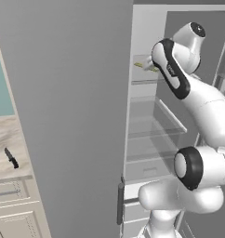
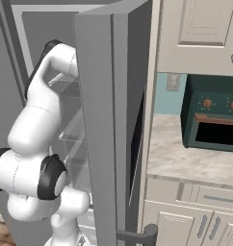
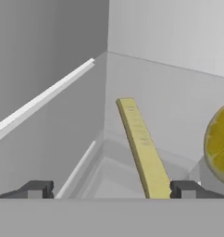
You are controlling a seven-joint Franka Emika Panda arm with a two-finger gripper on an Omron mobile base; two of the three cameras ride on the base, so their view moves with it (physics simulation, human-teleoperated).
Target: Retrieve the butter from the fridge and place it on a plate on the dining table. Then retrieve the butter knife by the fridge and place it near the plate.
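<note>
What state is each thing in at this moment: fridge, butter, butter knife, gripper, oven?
fridge: doors open, arm reaching onto an upper shelf.
butter: lying on the shelf between the open fingertips, not gripped.
butter knife: lying flat on the counter, untouched.
gripper: open, holding nothing.
oven: door shut.

Hand view: near end of the butter [image 3: 142, 149] is cut off at the bottom, beside the right fingertip [image 3: 184, 189]; contact cannot be told. The round yellow item [image 3: 220, 144] is cut by the right edge, identity unclear.

Left base view: the arm [image 1: 198, 107] hides the gripper and most of the upper fridge shelf [image 1: 144, 80]; small yellowish things there are too small to tell. The knife [image 1: 11, 158] on the counter [image 1: 7, 135] is tiny, blade indistinct.

Right base view: the open fridge door [image 2: 106, 125] hides part of the fridge interior; the oven [image 2: 212, 115] is cut by the right edge.
</note>
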